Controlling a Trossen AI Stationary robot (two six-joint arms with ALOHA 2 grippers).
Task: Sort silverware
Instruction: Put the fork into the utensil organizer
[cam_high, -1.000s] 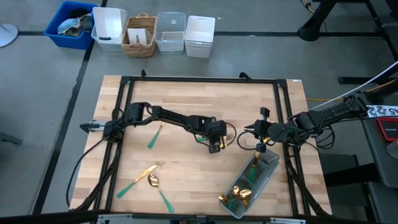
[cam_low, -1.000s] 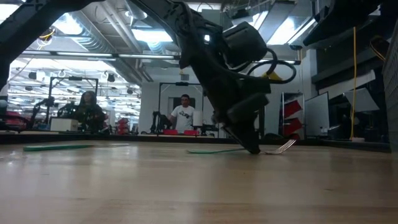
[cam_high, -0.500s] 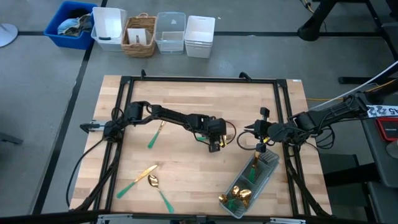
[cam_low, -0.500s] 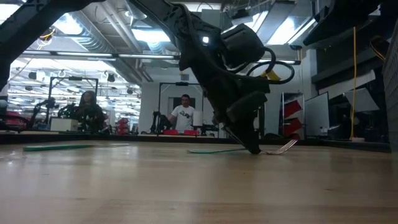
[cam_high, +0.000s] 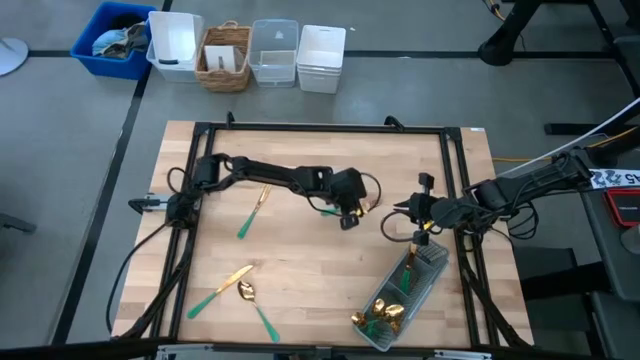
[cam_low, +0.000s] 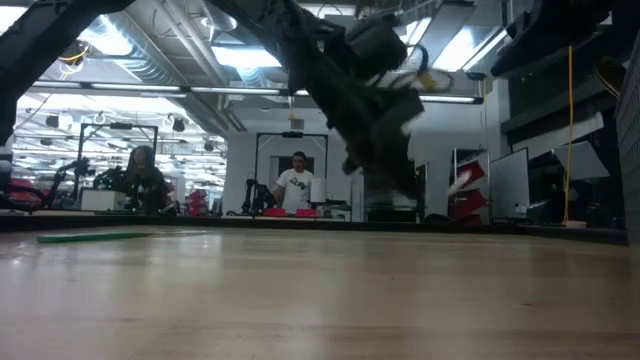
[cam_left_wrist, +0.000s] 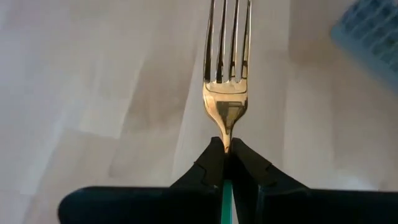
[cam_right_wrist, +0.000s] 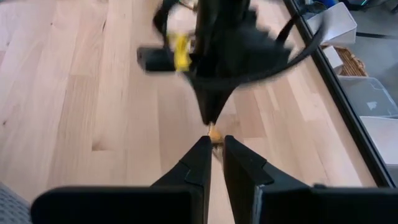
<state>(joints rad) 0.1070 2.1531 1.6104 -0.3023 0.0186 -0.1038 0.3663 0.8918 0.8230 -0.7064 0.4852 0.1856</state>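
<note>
— Left gripper (cam_left_wrist: 225, 152)?
— Clamped on a fork (cam_left_wrist: 226, 81), lifted clear of the table (cam_high: 300, 270) near its middle, tines pointing forward.
— Right gripper (cam_right_wrist: 212, 152)?
— Near the right edge, fingers a narrow slit apart, gripping nothing; beside the tray (cam_high: 432, 262) in the near right corner.

Gold-headed fork (cam_left_wrist: 227, 81) with teal handle, black claw (cam_left_wrist: 227, 163), pale wood table (cam_high: 300, 270)

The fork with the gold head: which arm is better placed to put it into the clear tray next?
The left arm, probably. Its tool is already shut on the fork, lifted above the table. The right tool waits empty near the tray, so it would first need a handover.
</note>
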